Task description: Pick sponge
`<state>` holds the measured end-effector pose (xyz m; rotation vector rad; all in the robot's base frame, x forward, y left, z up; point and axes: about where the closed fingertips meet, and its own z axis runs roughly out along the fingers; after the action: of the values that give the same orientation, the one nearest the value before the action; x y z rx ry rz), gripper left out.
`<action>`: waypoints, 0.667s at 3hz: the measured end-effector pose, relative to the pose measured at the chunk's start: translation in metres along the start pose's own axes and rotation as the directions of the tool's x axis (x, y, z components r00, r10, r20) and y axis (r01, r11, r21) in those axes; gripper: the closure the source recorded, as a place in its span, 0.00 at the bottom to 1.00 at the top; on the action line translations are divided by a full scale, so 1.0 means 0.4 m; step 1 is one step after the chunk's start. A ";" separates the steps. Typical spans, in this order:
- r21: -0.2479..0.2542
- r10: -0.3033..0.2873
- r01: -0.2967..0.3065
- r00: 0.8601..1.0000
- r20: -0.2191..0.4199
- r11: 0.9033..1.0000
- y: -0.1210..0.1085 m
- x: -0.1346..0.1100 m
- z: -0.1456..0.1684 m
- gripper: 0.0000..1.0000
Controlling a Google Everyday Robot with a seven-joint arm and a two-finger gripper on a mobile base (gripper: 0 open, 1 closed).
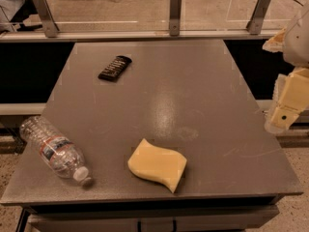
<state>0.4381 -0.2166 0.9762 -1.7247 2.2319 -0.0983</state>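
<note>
Gripper: the pale-yellow, blocky two-finger gripper (286, 111) hangs at the far right of the view, outside the right edge of the table and apart from everything on it.
Gripper state: it holds nothing; it is spread fully open.
Arm: only a white stub of it shows above the gripper, cut off by the frame.
Key relation: the sponge lies well apart from the gripper, towards the left of the view and nearer the table's front edge. By my reading, the coming move is a long reach inward over the table and then down.
Sponge position: the thick pale-yellow foam sponge with wavy S-curved edges (157, 165) lies flat on the table near the middle of the front edge, touching nothing.
Sponge long axis: it runs on a diagonal, from farther-left to nearer-right in the view, so a grip across the shorter width looks the likelier fit.
Sponge look: plain and evenly coloured, with a broad flat top and a visibly thick side wall facing the camera.
Table: a flat grey rectangular tabletop (203, 81), dull and slightly scuffed.
Neighbours: a clear plastic water bottle with a white cap (55, 151) lies on its side near the sponge, at the front left; a small dark, flat, oblong object (115, 67) lies well apart at the back left.
Task stage: not yet begun in earnest; the sponge is untouched.
</note>
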 end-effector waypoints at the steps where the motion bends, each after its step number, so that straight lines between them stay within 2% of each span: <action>1: 0.001 0.000 0.000 1.000 0.001 1.000 0.000 -0.001 -0.001 0.00; 2: -0.006 -0.032 0.032 0.999 0.037 0.999 0.024 -0.075 0.019 0.00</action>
<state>0.4379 -0.1844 0.9729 -1.7516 2.1819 -0.0657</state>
